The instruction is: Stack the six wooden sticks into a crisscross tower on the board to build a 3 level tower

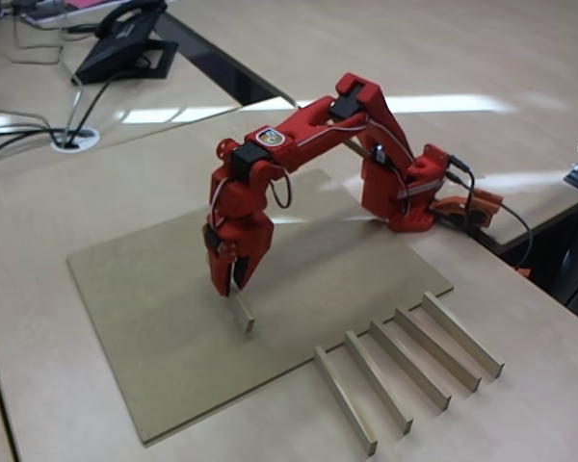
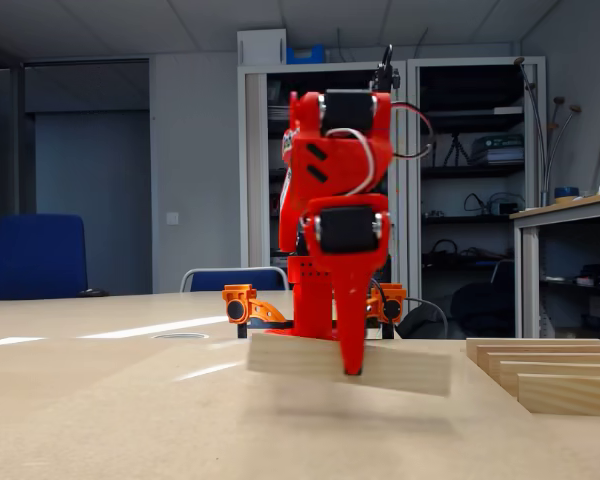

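Note:
My red gripper (image 1: 233, 284) points down over the middle of the brownish board (image 1: 144, 279), shut on one pale wooden stick (image 1: 243, 314) that sticks out toward the camera. In the low fixed view the gripper (image 2: 351, 362) pinches this stick (image 2: 405, 369) near its middle. The stick hangs slightly tilted just above the board (image 2: 130, 420), with a faint shadow under it. Several more sticks (image 1: 409, 371) lie parallel in a row on the tabletop just off the board's right edge, and they show as stacked edges (image 2: 545, 375) at the right of the low view. No tower stands on the board.
The arm's base (image 1: 409, 192) is clamped at the table's far right edge behind the board. A black desk phone (image 1: 125, 38) and cables (image 1: 39, 135) sit on the back-left desk, beyond a dark gap between tables. Blue chairs (image 2: 32, 255) and shelving stand in the background.

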